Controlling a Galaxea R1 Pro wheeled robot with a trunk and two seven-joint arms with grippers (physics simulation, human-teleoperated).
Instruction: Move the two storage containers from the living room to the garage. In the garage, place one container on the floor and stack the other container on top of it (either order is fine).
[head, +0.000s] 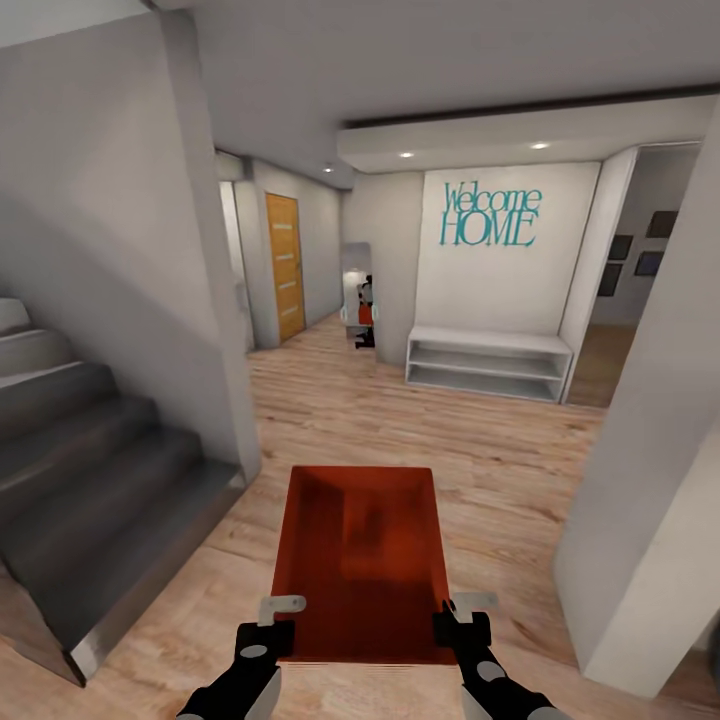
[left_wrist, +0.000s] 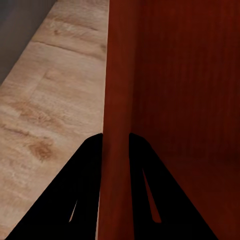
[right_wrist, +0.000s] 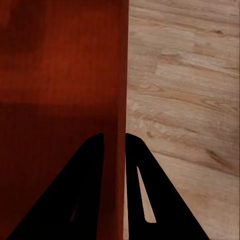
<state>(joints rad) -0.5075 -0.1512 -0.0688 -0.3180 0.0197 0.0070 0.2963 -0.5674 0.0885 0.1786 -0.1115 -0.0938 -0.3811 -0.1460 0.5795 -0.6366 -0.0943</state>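
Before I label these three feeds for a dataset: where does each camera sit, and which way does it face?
Head view: on the robot's head, looking forward and down a hallway; both arms hold the storage container.
Left wrist view: near the left gripper, looking along its fingers astride a container wall, wood floor beside.
Right wrist view: near the right gripper, likewise astride a wall.
All three views share the container.

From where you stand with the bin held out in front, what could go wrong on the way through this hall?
The storage container hangs only by its thin side walls, pinched by the left pincer and the right pincer; a jolt could let it slip or tilt. It may clip the staircase or the white wall corner while turning, and it hides the floor just ahead.
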